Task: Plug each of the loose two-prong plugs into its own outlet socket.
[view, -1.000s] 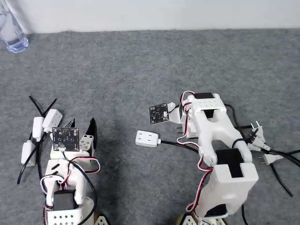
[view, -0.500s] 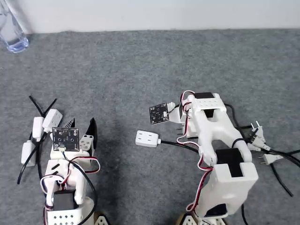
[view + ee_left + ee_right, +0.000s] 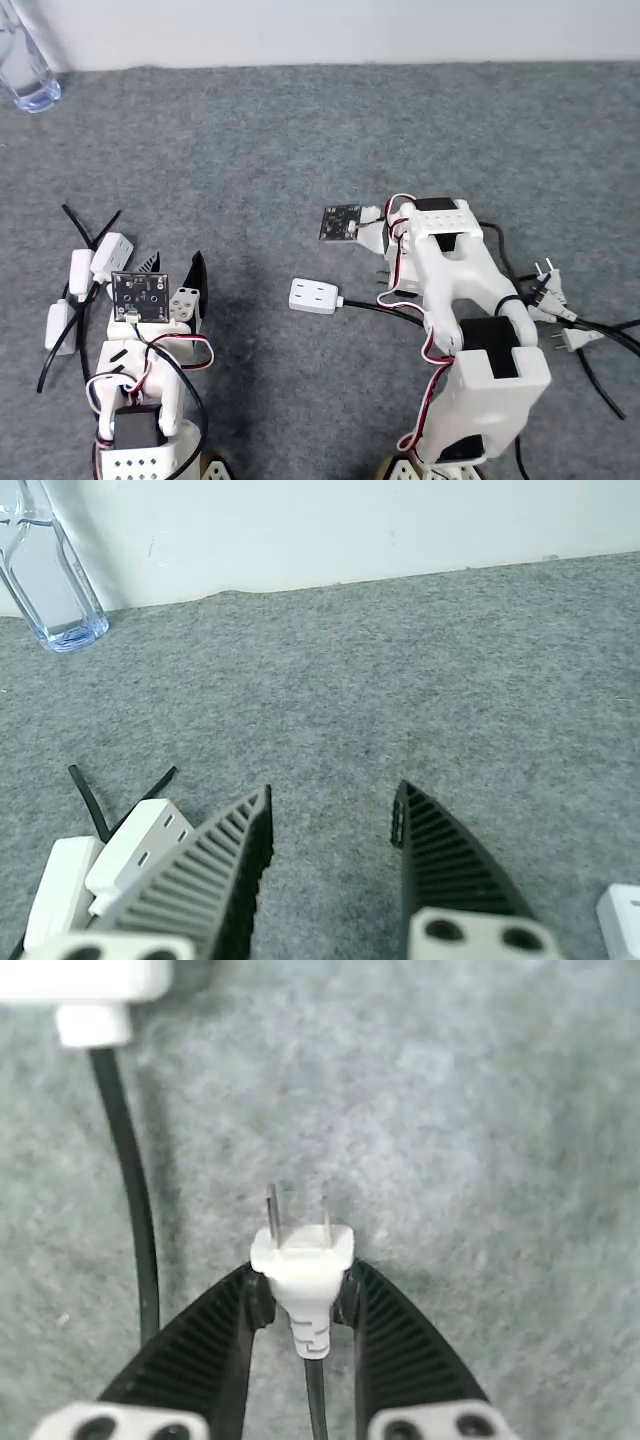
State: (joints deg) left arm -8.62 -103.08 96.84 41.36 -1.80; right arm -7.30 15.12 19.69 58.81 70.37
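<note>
Plug (image 3: 303, 1255) tight in right tool (image 3: 303, 1278), low over carpet (image 3: 480, 1110)

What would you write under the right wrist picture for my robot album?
The right gripper pinches a white two-prong plug over grey carpet, near an outlet socket on a black cord.

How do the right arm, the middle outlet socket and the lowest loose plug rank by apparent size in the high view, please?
1. right arm, though it stands nearer the camera.
2. outlet socket.
3. loose plug.
</note>
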